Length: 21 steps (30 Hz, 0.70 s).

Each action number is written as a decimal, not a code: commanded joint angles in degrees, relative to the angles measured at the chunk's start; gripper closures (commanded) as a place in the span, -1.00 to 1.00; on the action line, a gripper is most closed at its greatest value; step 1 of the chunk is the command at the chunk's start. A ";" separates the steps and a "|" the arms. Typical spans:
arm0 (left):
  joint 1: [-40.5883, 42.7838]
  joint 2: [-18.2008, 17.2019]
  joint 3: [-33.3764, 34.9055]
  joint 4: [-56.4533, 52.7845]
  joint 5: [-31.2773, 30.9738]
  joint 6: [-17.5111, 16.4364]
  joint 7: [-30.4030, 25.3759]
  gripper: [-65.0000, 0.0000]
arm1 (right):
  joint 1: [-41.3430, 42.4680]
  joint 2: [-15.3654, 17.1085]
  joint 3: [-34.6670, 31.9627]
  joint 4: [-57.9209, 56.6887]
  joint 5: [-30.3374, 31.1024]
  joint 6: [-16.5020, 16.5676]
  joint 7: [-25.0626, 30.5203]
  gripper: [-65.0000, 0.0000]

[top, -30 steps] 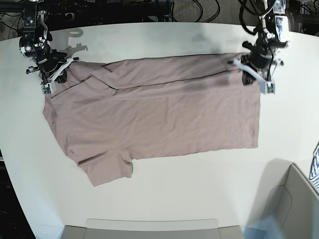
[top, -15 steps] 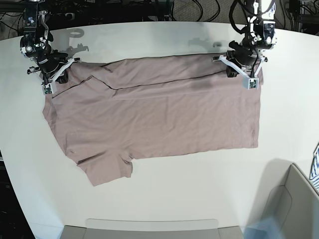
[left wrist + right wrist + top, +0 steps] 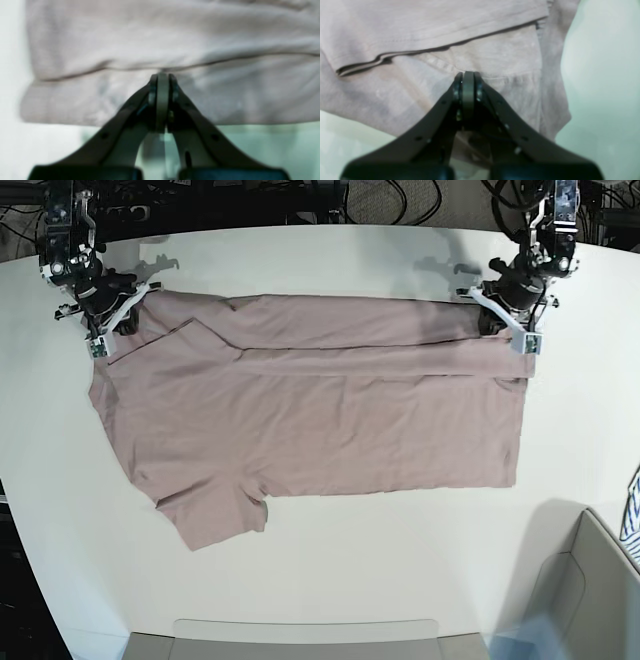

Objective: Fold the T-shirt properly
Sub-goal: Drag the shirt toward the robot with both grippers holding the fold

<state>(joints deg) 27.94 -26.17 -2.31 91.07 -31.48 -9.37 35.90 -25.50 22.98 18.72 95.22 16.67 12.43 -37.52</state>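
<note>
Both grippers' jaws clamp the T-shirt (image 3: 310,410) — pinched cloth hidden; wrist views blurred.

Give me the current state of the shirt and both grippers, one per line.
Dusty-pink cotton T-shirt: spread flat on the white table, far long edge folded over in a strip, one sleeve sticking out at the near edge.
Left gripper: shut on the T-shirt's folded edge.
Right gripper: shut on the T-shirt's folded edge.

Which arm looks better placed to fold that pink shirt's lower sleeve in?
Probably the right gripper: it sits at the sleeve end of the T-shirt, nearer that sleeve. The left gripper pinches the hem end.
</note>
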 commanded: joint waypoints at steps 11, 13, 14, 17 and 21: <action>10.43 0.64 0.59 -1.00 3.92 2.90 9.86 1.00 | -5.93 -0.70 -0.39 5.13 -0.27 0.28 -1.82 1.00; 12.19 0.81 0.59 -0.03 3.92 2.90 9.86 1.00 | -6.11 -0.70 -0.39 4.69 -0.27 0.28 -1.82 1.00; 12.89 0.81 0.59 0.41 3.92 2.90 9.86 1.00 | -6.11 -0.61 -0.39 4.69 -0.27 0.28 -1.82 1.00; 14.47 0.64 2.70 1.46 3.92 2.90 9.86 1.00 | -6.11 -0.35 -0.39 4.69 -0.27 0.28 -1.82 1.00; 16.94 0.55 3.76 1.81 3.92 2.90 9.95 1.00 | -6.81 -0.17 -0.39 4.69 -0.27 0.28 -1.82 1.00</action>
<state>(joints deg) 41.04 -26.06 -0.73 95.68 -28.51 -6.66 28.64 -31.44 22.22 18.17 99.77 16.75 12.45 -37.52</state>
